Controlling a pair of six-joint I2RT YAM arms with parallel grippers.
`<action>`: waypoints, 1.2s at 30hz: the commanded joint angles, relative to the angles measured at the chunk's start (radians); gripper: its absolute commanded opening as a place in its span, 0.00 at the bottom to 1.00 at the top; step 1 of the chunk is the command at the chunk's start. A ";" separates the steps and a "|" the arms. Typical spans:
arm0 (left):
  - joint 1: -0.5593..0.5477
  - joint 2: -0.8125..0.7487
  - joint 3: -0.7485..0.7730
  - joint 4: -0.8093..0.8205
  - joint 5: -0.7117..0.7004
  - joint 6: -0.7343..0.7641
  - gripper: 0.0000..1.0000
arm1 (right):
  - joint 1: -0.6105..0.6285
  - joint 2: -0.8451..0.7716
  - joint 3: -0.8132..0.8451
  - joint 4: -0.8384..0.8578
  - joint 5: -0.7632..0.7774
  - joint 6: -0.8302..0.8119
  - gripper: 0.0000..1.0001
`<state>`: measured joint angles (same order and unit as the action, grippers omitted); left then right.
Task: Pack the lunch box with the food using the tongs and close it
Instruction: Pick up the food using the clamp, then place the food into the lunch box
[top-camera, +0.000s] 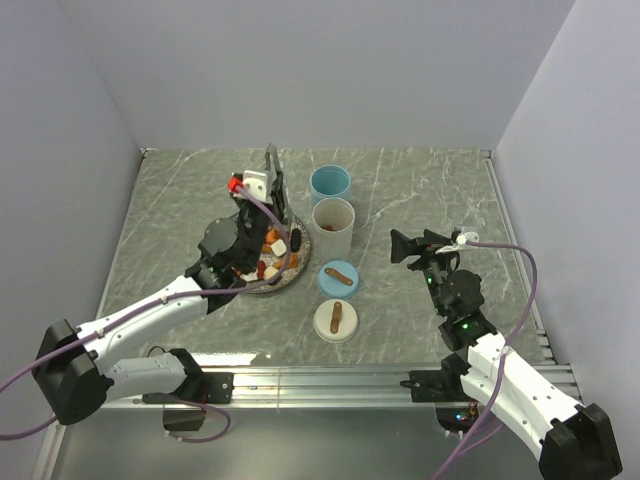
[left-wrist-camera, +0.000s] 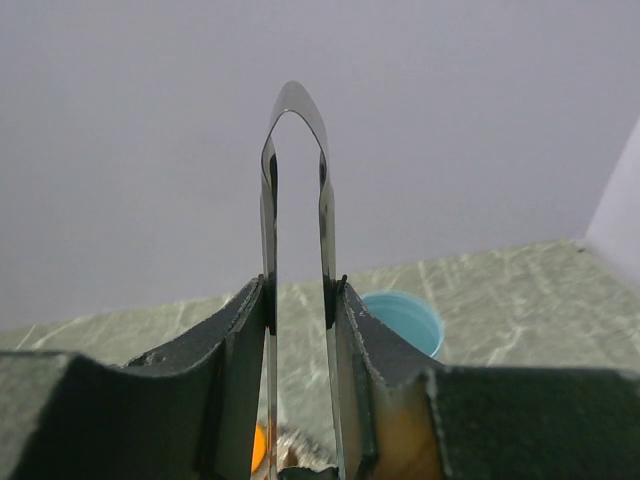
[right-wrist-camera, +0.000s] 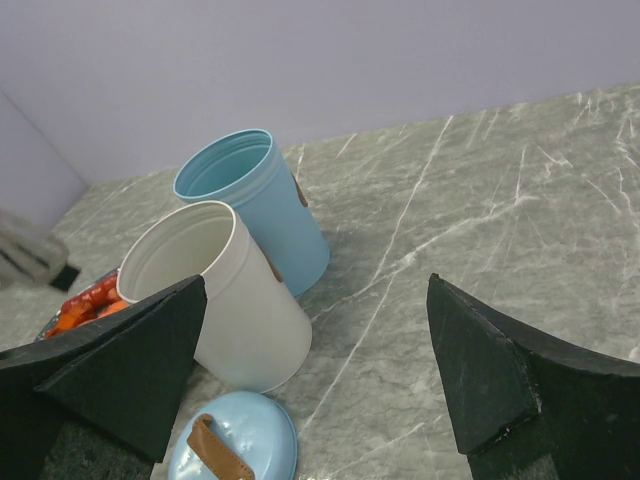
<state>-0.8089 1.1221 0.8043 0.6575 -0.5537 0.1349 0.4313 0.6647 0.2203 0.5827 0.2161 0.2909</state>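
Tongs (left-wrist-camera: 296, 190) stand upright over the food (top-camera: 275, 247), cup at their right.
My left gripper (left-wrist-camera: 298, 300) clamps the tongs, loop end up, tips down toward the food on the plate (top-camera: 297, 275) mid-tabletop. The white cup (top-camera: 333, 228) stands just beside the plate. My right gripper (right-wrist-camera: 315, 360) hangs spread wide, farther off.

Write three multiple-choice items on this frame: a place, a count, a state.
1. Where does the blue lid lie?
A. on top of a cup
B. on the table next to the white lid
C. on the floor
2. How many cups stand open?
A. four
B. one
C. two
3. How is the right gripper?
A. open, empty
B. shut on a lid
C. shut on a cup

1 B: it lies flat beside the white lid.
2 C: one blue cup, one white cup.
3 A: jaws wide apart, nothing between; the left gripper holds the tongs.
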 joint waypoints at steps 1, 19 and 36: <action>-0.004 0.045 0.146 -0.005 0.096 -0.003 0.15 | -0.006 -0.002 -0.004 0.034 0.003 -0.006 0.98; -0.021 0.192 0.320 -0.048 0.331 -0.121 0.15 | -0.006 0.006 -0.001 0.039 0.003 -0.009 0.98; -0.032 0.318 0.392 -0.047 0.324 -0.104 0.43 | -0.006 0.004 -0.001 0.039 -0.001 -0.009 0.98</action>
<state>-0.8368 1.4445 1.1355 0.5537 -0.2401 0.0334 0.4313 0.6701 0.2203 0.5831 0.2161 0.2909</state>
